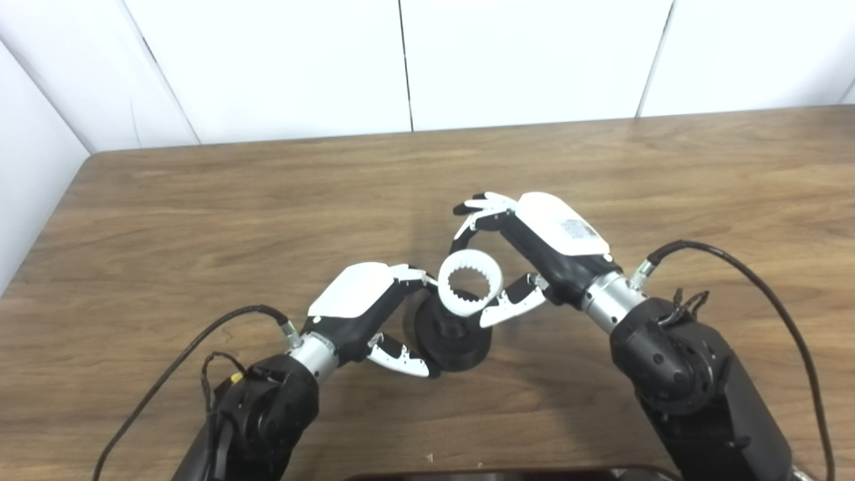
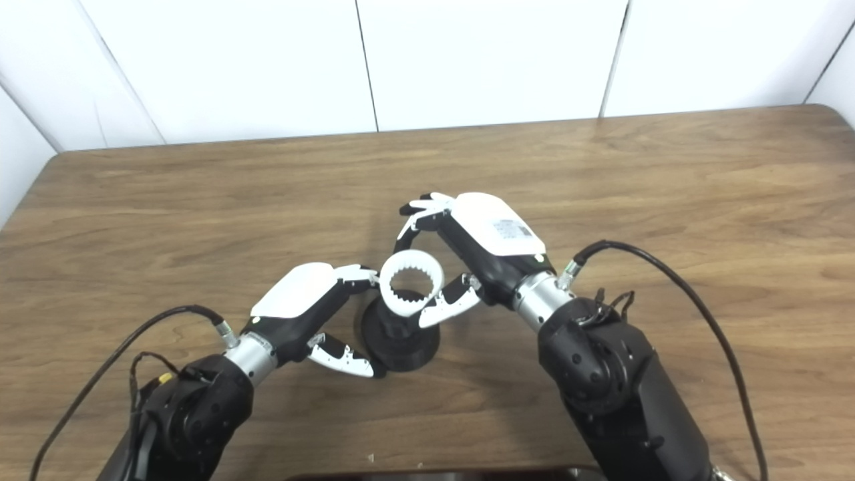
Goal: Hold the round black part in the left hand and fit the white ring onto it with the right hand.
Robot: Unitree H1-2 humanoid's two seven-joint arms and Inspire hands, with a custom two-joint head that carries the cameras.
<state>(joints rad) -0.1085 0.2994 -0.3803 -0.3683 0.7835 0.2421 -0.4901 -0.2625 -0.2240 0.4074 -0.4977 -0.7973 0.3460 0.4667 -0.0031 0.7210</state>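
Note:
The round black part (image 1: 453, 337) stands on the table (image 1: 200, 220), a wide base with a narrower neck. My left hand (image 1: 364, 307) is shut on it, with fingers behind the neck and the thumb at the base's left edge. The white ring (image 1: 469, 282), toothed on its inside, is held tilted above the neck by my right hand. My right hand (image 1: 534, 250) is just right of the ring. Its thumb lies against the ring's lower right edge and its index finger reaches down to the ring's upper left edge. It also shows in the right eye view (image 2: 477, 247).
Black cables run from both wrists, left (image 1: 200, 341) and right (image 1: 755, 280), across the table. A dark object's edge (image 1: 507, 474) shows at the bottom of the picture. White wall panels (image 1: 401, 67) stand behind the table's far edge.

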